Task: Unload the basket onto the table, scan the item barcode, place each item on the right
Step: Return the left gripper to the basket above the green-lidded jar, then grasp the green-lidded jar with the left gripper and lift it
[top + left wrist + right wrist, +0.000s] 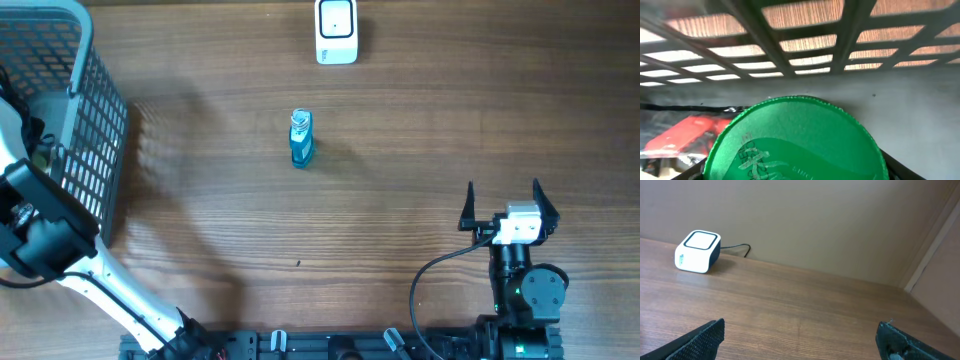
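- A round green lid (795,145), ridged at its rim and marked with pale lettering, fills the left wrist view. It lies inside the wire basket (95,110) at the left edge of the surface (400,130), with a red packet (685,137) beside it.
- The left gripper (35,140) reaches down into the basket, right over that lid. It is closed on the lid.
- A small blue bottle (301,140) sits alone on the surface near the middle, apart from both arms.
- The white barcode scanner (336,30) sits at the far edge, beyond the bottle, with nothing held before it.
- The right gripper (503,185) hangs at the near right with its fingers spread wide, holding nothing.
- Judged from this, the task is at an early stage: an item is already held in the left gripper. Lifting it, carrying it to the scanner and showing its barcode all remain. No barcode is visible anywhere.
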{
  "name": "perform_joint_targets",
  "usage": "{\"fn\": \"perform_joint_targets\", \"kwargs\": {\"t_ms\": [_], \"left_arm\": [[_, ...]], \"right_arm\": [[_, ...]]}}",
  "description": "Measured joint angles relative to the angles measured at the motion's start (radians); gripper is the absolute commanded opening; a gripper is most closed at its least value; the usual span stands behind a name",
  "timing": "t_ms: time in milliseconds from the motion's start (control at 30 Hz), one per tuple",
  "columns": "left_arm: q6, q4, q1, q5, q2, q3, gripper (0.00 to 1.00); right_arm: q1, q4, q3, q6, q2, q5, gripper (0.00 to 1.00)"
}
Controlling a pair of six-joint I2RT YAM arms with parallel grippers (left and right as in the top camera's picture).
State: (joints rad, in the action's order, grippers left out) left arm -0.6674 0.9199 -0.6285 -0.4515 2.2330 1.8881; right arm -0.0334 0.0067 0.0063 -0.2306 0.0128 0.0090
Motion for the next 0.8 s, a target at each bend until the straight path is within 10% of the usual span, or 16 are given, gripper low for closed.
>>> {"fn": "perform_joint_targets", "kwargs": {"t_ms": [567, 700, 800], "left_arm": [[0.000, 0.084, 0.113, 0.230, -0.657, -0.003, 0.74], [0.002, 0.087, 0.240, 0.275, -0.745, -0.002, 1.00], [0.003, 0.106, 0.250, 0.192, -0.731, -0.003, 1.00]], "right_arm": [[0.000, 0.000, 0.000, 0.000, 0.000, 0.000, 1.00], [0.000, 0.000, 0.000, 0.000, 0.000, 0.000, 1.00], [0.000, 0.000, 0.000, 0.000, 0.000, 0.000, 1.00]]}}
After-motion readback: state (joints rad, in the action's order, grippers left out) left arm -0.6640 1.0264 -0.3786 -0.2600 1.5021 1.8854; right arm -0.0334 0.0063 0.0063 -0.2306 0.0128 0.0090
